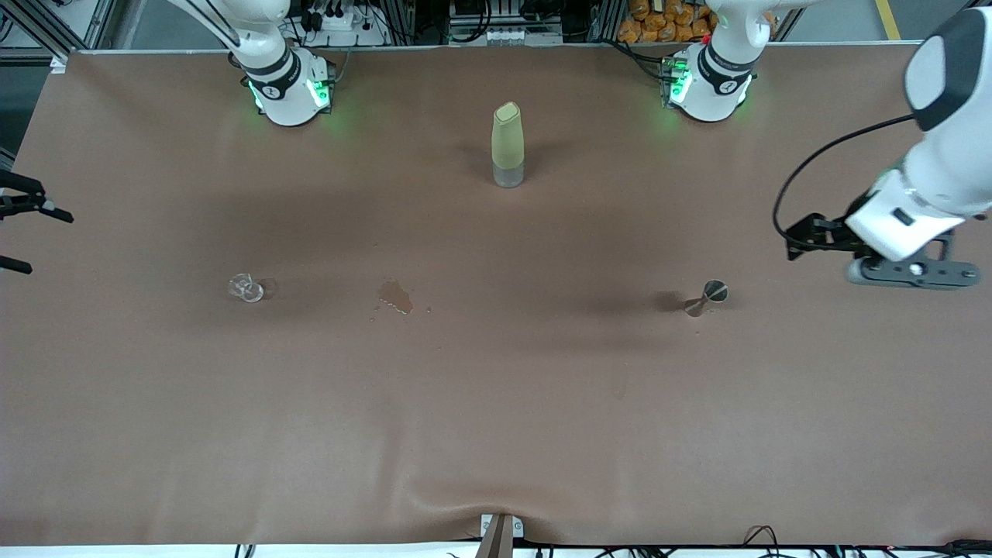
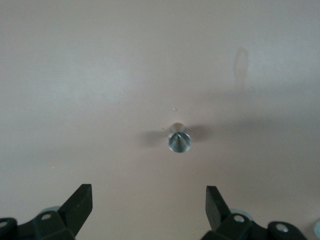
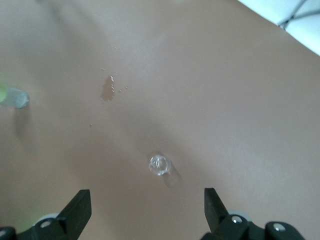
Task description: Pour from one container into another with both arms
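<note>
White arms (image 1: 942,178), black tools open.

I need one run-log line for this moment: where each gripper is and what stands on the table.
left gripper: open, above metal jigger | right gripper: open, above small glass | green bottle: upright, untouched | spill: on table

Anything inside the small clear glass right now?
The clear glass looks empty from above: only its transparent bottom shows. A thin film of liquid could not be told.
</note>
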Controlling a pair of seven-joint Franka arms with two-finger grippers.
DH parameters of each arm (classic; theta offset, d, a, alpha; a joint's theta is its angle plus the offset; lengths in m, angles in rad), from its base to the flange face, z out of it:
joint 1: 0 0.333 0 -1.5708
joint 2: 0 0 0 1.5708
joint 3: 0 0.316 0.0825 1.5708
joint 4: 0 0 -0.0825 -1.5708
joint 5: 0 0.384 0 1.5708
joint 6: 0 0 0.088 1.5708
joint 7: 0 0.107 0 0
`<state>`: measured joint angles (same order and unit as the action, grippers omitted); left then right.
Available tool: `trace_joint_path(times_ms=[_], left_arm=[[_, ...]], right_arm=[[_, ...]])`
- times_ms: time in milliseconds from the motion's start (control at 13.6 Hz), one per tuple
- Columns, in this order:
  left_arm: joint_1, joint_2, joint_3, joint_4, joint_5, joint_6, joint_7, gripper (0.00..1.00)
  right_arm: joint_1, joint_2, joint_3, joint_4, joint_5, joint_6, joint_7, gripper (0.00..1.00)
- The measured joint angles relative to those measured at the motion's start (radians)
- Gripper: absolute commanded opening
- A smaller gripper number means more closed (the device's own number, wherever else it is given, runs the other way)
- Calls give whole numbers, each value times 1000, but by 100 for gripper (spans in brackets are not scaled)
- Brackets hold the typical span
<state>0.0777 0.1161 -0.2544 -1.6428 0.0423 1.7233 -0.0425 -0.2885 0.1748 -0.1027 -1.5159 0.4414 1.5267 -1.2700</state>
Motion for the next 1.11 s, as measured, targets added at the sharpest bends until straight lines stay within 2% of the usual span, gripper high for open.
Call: trace_joint_path(times_ms=[221,442,737,885,1106], left_arm=[[-15,35,-25,3,0,2,0,100],[-7,25,-24,37,0,2,23,100],[14,-33,-10,56,0,-13,44,100],[16,-23,-11,44,0,-16,48,100],[11,16,-16,39,0,-13,48,100]], right_arm=[[-72,14,-1,-25,68,-17,-196,100],[-144,38,-1,-95,199,-49,-397,100],[-219,196,-2,-164,365,-90,-678,100],[-224,277,-1,-166,407,-99,-760,100],[-229,336,-1,-188,460,-107,-878,100]])
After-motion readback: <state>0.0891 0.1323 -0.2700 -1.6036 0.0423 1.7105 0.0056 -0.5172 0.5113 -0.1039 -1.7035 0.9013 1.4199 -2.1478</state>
